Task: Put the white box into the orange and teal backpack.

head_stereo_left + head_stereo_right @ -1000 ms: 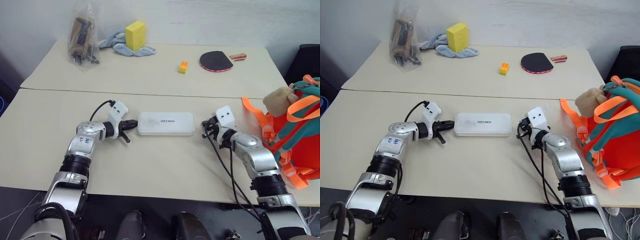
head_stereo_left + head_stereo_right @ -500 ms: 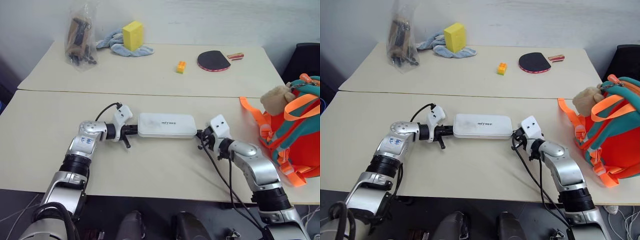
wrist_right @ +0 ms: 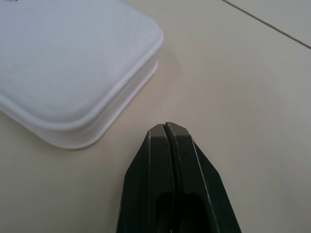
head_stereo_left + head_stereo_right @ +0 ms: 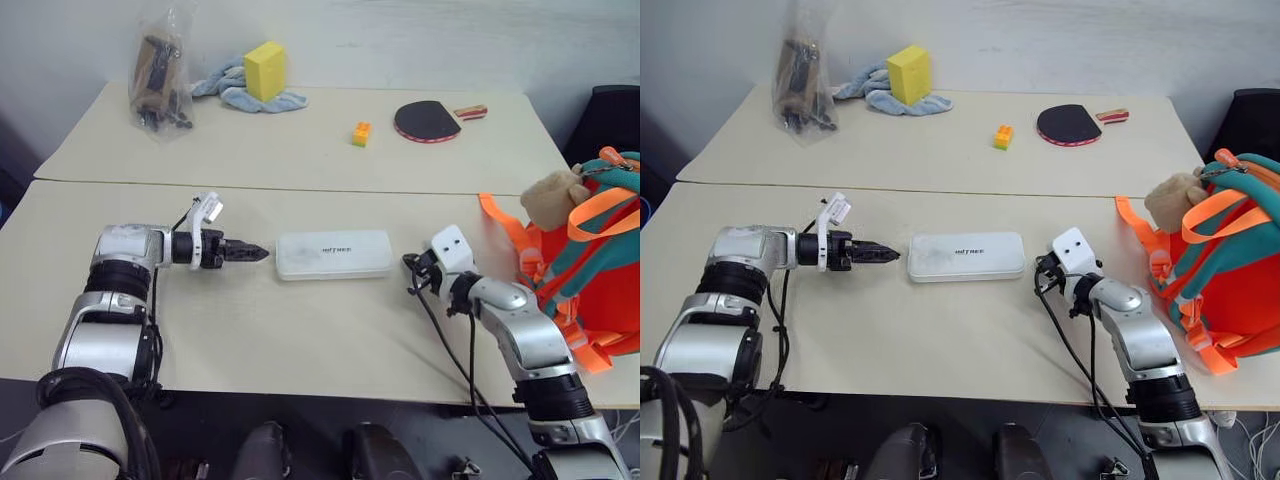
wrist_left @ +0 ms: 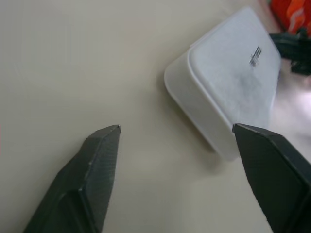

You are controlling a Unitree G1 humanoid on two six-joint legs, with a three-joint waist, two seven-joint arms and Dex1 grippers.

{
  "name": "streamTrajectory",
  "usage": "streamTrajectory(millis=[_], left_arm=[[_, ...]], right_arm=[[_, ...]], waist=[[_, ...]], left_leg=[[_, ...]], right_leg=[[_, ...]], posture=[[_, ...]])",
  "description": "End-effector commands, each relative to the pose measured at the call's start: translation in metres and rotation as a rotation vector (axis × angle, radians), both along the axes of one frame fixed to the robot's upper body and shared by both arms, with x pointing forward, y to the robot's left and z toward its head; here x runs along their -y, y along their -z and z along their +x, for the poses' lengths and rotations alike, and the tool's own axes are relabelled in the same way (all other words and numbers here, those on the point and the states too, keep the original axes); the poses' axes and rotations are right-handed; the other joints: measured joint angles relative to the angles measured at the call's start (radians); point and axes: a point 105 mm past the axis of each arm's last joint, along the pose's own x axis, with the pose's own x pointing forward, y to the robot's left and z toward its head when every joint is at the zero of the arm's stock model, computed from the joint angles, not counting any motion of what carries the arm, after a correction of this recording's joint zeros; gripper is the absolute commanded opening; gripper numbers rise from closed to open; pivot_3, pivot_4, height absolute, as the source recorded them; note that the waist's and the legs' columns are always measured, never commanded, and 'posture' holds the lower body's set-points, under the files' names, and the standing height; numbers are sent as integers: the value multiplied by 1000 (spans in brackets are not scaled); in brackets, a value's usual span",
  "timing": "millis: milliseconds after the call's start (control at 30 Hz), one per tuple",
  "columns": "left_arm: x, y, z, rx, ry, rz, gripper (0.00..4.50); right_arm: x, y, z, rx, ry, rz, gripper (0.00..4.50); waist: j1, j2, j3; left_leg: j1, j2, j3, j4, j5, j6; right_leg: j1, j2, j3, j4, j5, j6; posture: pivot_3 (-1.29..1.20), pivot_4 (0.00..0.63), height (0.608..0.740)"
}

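On the near surface (image 4: 300, 330), about midway between the two arms, the white box (image 4: 333, 255) lies flat with its long side running left to right and its small dark lettering facing up. The left gripper (image 5: 175, 160) points at the box's left end from just beside it, not touching; its fingers (image 5: 95, 167) are spread wide, one to each side of the box's near corner in the left wrist view. The right gripper (image 3: 167, 127) sits near the box's right end with a strip of bare surface between them, and its fingers (image 3: 187, 160) are pressed together into a single black wedge holding nothing. The orange and teal backpack (image 4: 600, 270) stands at the right edge of the near surface, well apart from the box, with orange webbing trailing off it and a beige plush toy (image 4: 553, 195) at its upper left side. On the far surface (image 4: 300, 140) a yellow block (image 4: 267, 70) rests on a blue-grey cloth (image 4: 235, 88), with a clear plastic bag (image 4: 160, 72) of dark items to its left. Farther right lie a small orange brick (image 4: 360, 133) and a table tennis paddle (image 4: 428, 120), near each other but apart
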Motion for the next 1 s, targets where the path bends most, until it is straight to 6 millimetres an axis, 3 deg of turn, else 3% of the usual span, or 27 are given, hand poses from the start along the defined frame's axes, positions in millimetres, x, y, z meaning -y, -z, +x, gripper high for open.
streamTrajectory(millis=[33, 233, 333, 700, 900, 1000], left_arm=[[9, 9, -7, -127, -1, -60, 4466], [24, 28, -22, -247, 70, -35, 4466], [36, 37, -19, -260, 64, -11, 4466], [101, 31, -19, -273, 178, -136, 4466], [100, 10, -14, -280, 148, -234, 4466], [91, 4, -13, -274, 140, -252, 3891]], right_arm=[[-3, -8, 5, 55, -18, -35, 0], [-9, -8, 12, 66, -23, -40, 0], [-11, -6, 13, 69, -30, -41, 0], [-8, 1, 10, 49, -41, -45, 0], [-7, 4, 11, 47, -35, -43, 0], [-7, 9, 7, 41, -35, -46, 0]], waist=[[0, 0, 0], [0, 0, 0], [4, 1, 0], [18, 1, -1], [9, 1, 0], [3, 1, 0]], left_leg=[[0, 0, 0, 0, 0, 0], [0, 0, 0, 1, 0, 0], [1, 0, 0, 1, 0, -1], [2, -5, -2, 4, 0, 3], [1, -5, -2, 4, 0, 2], [1, -5, -2, 3, 0, 2]], right_leg=[[0, 0, 0, 0, 0, 0], [0, -1, 0, 1, 0, 0], [1, -1, 0, 1, 0, 0], [5, -6, -2, -1, 0, 0], [5, -5, -2, -1, 0, 0], [4, -5, -2, -1, 0, 0]], posture=[[0, 150, 740], [0, 150, 740], [0, 150, 740], [0, 150, 740], [0, 150, 740], [0, 150, 740]])
